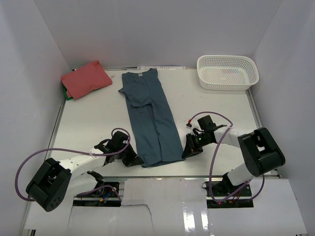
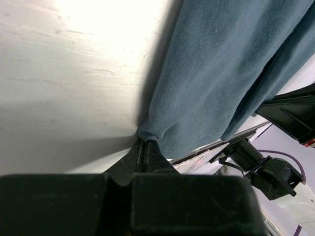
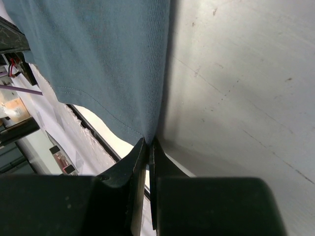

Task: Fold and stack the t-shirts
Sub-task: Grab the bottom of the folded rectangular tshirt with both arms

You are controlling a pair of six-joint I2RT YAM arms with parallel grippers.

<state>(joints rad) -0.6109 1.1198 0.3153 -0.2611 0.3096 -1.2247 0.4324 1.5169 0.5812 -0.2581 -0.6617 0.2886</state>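
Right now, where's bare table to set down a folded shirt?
Two bare patches: left of the teal t-shirt, nearer than the red t-shirt; and right of it, between the basket and the right gripper. Crowded at the near edge: left gripper and right gripper pinch its hem corners.

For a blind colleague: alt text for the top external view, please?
A teal t-shirt, folded into a long strip, lies in the middle; the left hand and right hand each pinch a near corner. A folded red t-shirt sits at the far left, a white basket at the far right.
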